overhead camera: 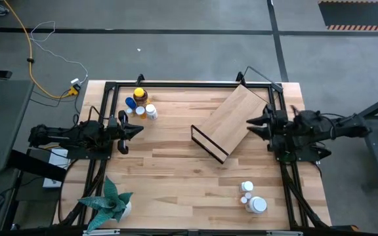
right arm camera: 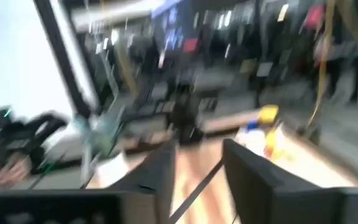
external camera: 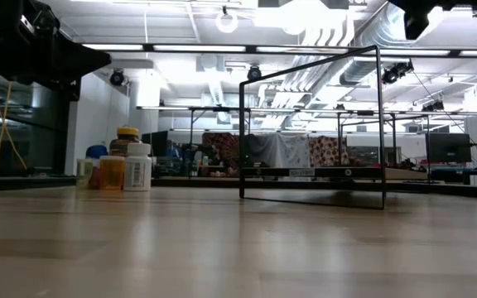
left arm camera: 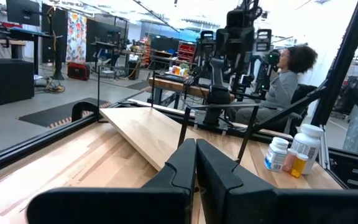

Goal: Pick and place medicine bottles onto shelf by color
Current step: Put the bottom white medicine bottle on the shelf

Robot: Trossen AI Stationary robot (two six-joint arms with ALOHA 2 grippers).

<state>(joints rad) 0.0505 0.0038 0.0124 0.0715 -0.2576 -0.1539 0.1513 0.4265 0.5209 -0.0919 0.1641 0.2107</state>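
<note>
The shelf (overhead camera: 228, 121), a light wooden board with a dark edge strip and black wire frame, lies slanted at the table's middle right; its frame shows in the low view (external camera: 311, 124). One group of bottles (overhead camera: 140, 105) stands at the far left: an amber one with a yellow cap, a blue one, white and orange ones; it also shows in the low view (external camera: 125, 165). White and orange bottles (overhead camera: 251, 196) stand at the near right, also in the left wrist view (left arm camera: 294, 150). My left gripper (overhead camera: 140, 129) is shut and empty at the table's left. My right gripper (overhead camera: 249, 124) is open and empty over the shelf's right end.
A potted plant (overhead camera: 113, 202) stands at the near left corner. A black frame (overhead camera: 176, 84) runs round the table's edges. A yellow cable (overhead camera: 35, 62) lies on the floor beyond the far left. A person (left arm camera: 284, 81) sits beyond the table in the left wrist view.
</note>
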